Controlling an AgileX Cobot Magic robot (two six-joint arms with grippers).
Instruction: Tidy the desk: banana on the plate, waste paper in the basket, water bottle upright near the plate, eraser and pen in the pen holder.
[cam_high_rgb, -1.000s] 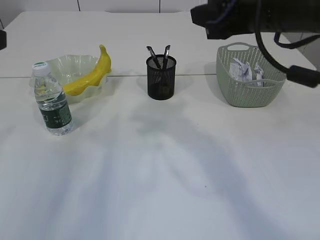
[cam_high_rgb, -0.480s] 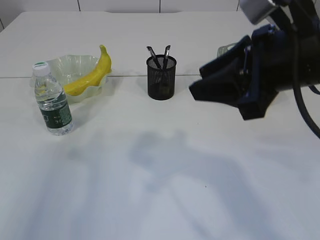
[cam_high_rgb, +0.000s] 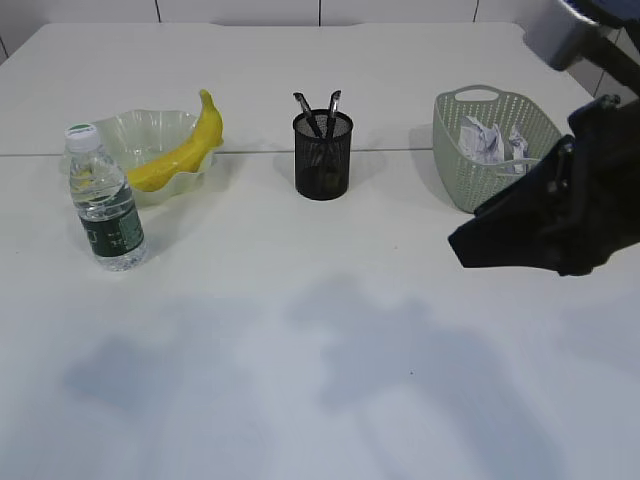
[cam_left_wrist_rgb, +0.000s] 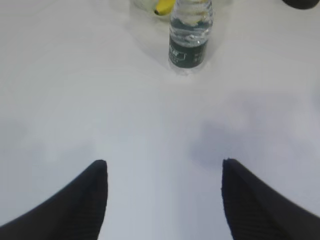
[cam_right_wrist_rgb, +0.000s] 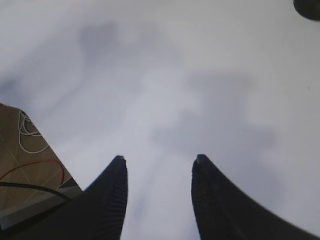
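Observation:
The yellow banana (cam_high_rgb: 185, 148) lies on the pale green plate (cam_high_rgb: 135, 128) at the back left. The water bottle (cam_high_rgb: 105, 198) stands upright just in front of the plate, also seen in the left wrist view as the bottle (cam_left_wrist_rgb: 190, 35). Two pens (cam_high_rgb: 320, 108) stick out of the black mesh pen holder (cam_high_rgb: 322, 160). Crumpled waste paper (cam_high_rgb: 490, 138) sits in the green basket (cam_high_rgb: 470, 170). The eraser is hidden. My right gripper (cam_high_rgb: 468, 245) hovers open in front of the basket, empty (cam_right_wrist_rgb: 160, 159). My left gripper (cam_left_wrist_rgb: 164, 162) is open and empty over bare table.
The right wrist view shows the table's edge with floor and cables (cam_right_wrist_rgb: 25, 160) at its left. A dark round thing (cam_right_wrist_rgb: 307, 7) shows at that view's top right corner. A banana tip (cam_left_wrist_rgb: 162, 7) shows behind the bottle in the left wrist view.
The right arm has swung down from above the basket and come toward the front right, uncovering the basket. Objects on the table have not moved.

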